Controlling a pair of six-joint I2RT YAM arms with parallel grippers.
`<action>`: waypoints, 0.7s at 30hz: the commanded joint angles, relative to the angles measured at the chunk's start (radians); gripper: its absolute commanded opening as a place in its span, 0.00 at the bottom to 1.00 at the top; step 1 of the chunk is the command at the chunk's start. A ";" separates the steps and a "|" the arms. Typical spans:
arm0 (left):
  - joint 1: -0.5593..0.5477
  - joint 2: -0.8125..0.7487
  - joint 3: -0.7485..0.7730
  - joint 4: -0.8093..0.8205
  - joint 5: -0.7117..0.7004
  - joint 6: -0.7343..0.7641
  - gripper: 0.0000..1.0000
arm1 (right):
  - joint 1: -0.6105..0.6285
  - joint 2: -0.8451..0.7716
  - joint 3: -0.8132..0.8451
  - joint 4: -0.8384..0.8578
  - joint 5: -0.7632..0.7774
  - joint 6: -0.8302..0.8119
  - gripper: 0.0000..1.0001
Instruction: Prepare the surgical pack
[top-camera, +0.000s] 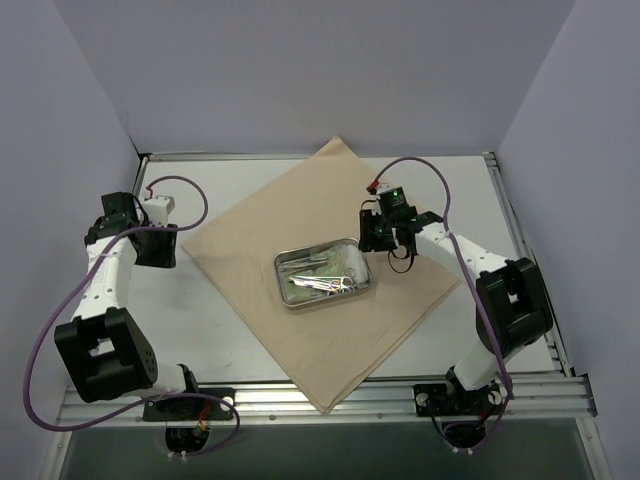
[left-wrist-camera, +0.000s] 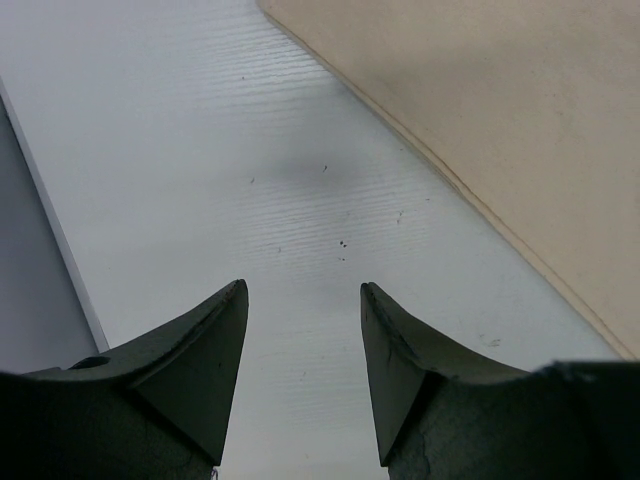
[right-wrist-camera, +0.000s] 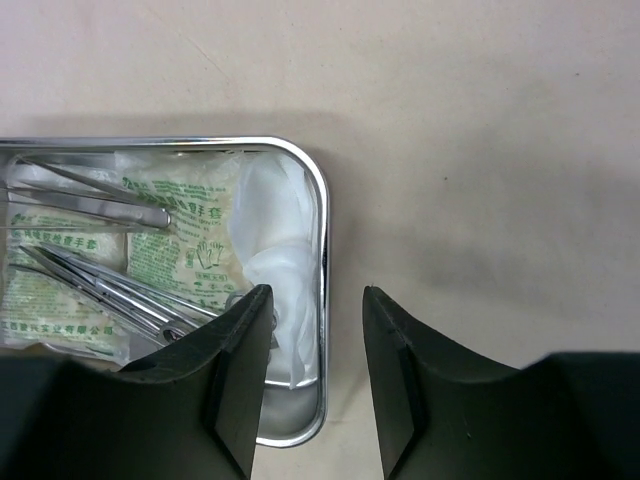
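A large beige cloth (top-camera: 330, 265) lies spread flat like a diamond on the white table. A small shiny steel tray (top-camera: 324, 275) sits at its middle, holding pale green packets (right-wrist-camera: 180, 235), steel forceps (right-wrist-camera: 110, 290) and tweezers (right-wrist-camera: 95, 205). My right gripper (top-camera: 385, 240) hovers open and empty over the tray's right rim (right-wrist-camera: 322, 250), one finger over the tray, the other over the cloth (right-wrist-camera: 480, 150). My left gripper (top-camera: 155, 245) is open and empty over bare table left of the cloth's edge (left-wrist-camera: 470, 120).
Grey walls enclose the table on three sides. A metal rail (top-camera: 330, 405) runs along the near edge, and the cloth's near corner reaches it. White table surface (left-wrist-camera: 220, 160) shows left of the cloth.
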 joint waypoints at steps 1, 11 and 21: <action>0.003 -0.044 0.004 -0.012 0.032 0.016 0.58 | -0.006 -0.068 -0.042 -0.018 0.045 0.054 0.36; 0.003 -0.058 -0.019 -0.011 0.051 0.005 0.58 | 0.007 -0.036 -0.208 0.199 -0.022 0.168 0.27; 0.003 -0.056 -0.020 -0.007 0.044 0.007 0.58 | 0.005 -0.124 -0.305 0.219 0.065 0.258 0.02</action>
